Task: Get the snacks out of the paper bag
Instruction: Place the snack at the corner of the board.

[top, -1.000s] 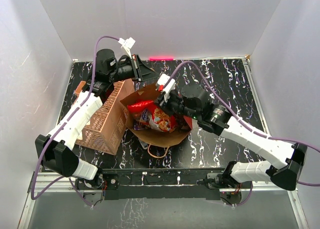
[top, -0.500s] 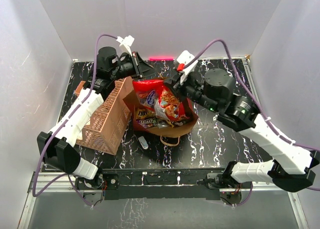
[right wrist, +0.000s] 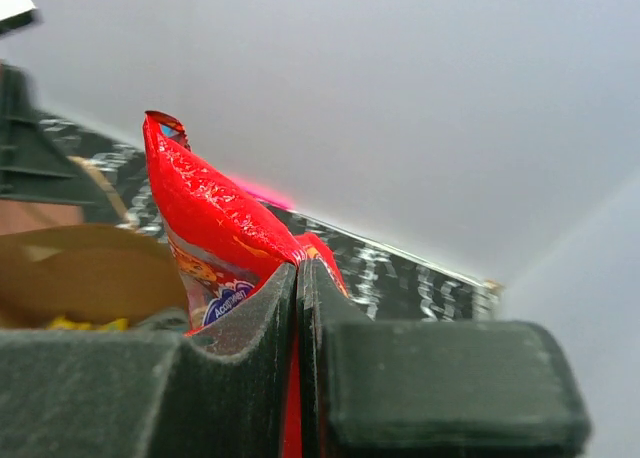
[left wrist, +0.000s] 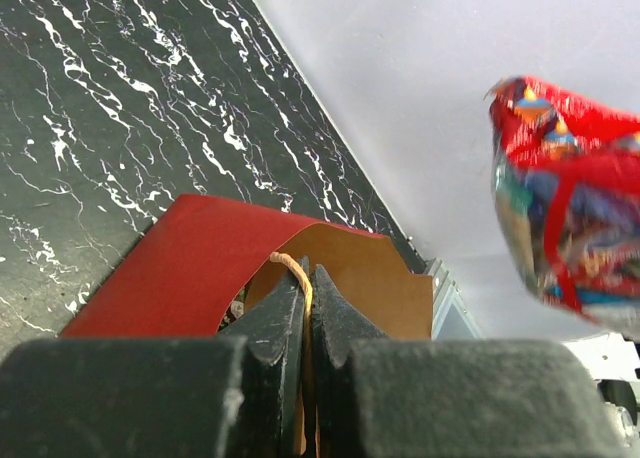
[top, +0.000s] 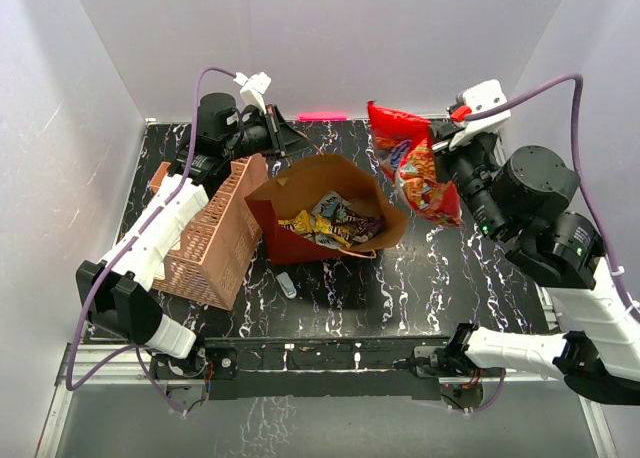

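- Seen from above, the right end effector (top: 438, 143) holds the cookie bag (top: 415, 168) in the air, beyond and to the right of the paper bag (top: 300, 183), which stands open on the bench (top: 450, 268).
- The right wrist view adds what the overhead cannot: the jaws are pressed together on a pinch of the red wrapper (no gap shows between them).
- The left end effector (top: 288, 141) sits at the paper bag's far rim. Only the left wrist view shows it clamped narrow on the thin twisted handle (left wrist: 292, 268).
- The top view looks into the paper bag, where candy packets (top: 335, 223) in yellow, brown and purple lie inside.
- A pink lattice basket (top: 205, 243) stands just beside the paper bag's left side, and a small white item (top: 288, 285) lies on the bench near its front.
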